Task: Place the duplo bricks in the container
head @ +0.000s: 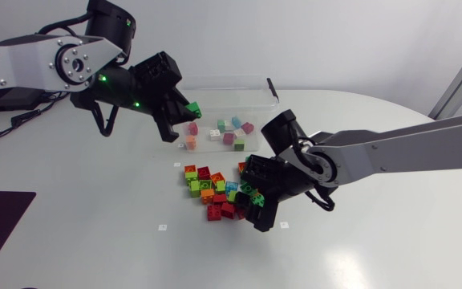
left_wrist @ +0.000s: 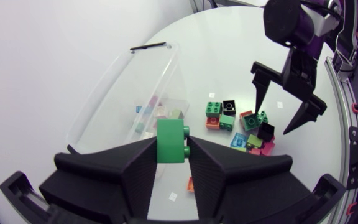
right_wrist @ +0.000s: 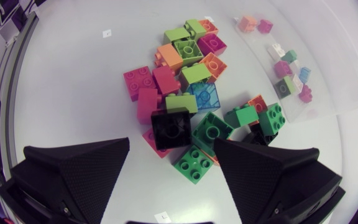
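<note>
Green brick (left_wrist: 169,134) clamped in left gripper (left_wrist: 171,147) near container (left_wrist: 123,93); right gripper (right_wrist: 173,144) spread above pile (right_wrist: 185,74).

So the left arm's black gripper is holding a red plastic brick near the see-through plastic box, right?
No, the plastic duplo brick is green, not red. The left wrist view shows it pinched between the fingers of the left arm's black gripper, near the clear plastic container. The rest is right.
</note>
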Robot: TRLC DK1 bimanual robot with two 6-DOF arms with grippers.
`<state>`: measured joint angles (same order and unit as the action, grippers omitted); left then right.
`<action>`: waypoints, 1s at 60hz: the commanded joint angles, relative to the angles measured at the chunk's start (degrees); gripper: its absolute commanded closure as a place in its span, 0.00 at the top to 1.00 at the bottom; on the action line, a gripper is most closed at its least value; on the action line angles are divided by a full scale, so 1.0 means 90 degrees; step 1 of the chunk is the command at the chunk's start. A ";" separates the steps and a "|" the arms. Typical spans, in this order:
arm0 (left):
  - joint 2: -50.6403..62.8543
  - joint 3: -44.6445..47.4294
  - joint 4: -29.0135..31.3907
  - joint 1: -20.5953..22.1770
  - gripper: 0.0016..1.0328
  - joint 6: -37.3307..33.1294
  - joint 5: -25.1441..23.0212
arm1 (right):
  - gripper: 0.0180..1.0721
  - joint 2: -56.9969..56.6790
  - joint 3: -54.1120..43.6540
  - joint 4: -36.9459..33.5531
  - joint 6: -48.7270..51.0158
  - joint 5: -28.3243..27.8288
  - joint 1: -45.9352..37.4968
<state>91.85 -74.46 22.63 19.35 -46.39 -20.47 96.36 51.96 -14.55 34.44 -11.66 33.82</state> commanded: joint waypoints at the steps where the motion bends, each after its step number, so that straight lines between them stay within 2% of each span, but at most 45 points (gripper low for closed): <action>1: 0.0331 -0.0419 0.0054 -0.0100 0.30 0.0262 0.0028 | 0.92 0.0202 0.0095 0.0015 0.0168 0.0065 0.0060; 27: 0.1239 -0.1581 0.0054 -0.0178 0.30 0.0477 0.0018 | 0.90 0.0524 0.0525 0.0073 0.0285 0.0212 0.0168; 31: 0.1347 -0.1688 0.0054 -0.0178 0.30 0.0496 0.0018 | 0.86 0.0593 0.0544 0.0083 0.0285 0.0221 0.0207; 36: 0.1493 -0.1805 0.0044 -0.0178 0.30 0.0506 0.0018 | 0.86 0.0671 0.0574 0.0083 0.0285 0.0280 0.0246; 44: 0.1718 -0.2010 0.0024 -0.0188 0.30 0.0594 0.0018 | 0.64 0.0759 0.0603 0.0083 0.0334 0.0339 0.0295; 48: 0.1835 -0.2108 0.0015 -0.0188 0.30 0.0643 0.0018 | 0.47 0.0759 0.0574 0.0093 0.0344 0.0339 0.0295; 60: 0.2050 -0.2342 -0.0025 -0.0188 0.31 0.0741 0.0018 | 0.43 0.0466 0.0378 0.0044 0.0354 0.0319 0.0265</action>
<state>108.51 -92.82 22.57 18.11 -41.45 -20.47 101.86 56.01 -14.09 36.32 -8.91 35.97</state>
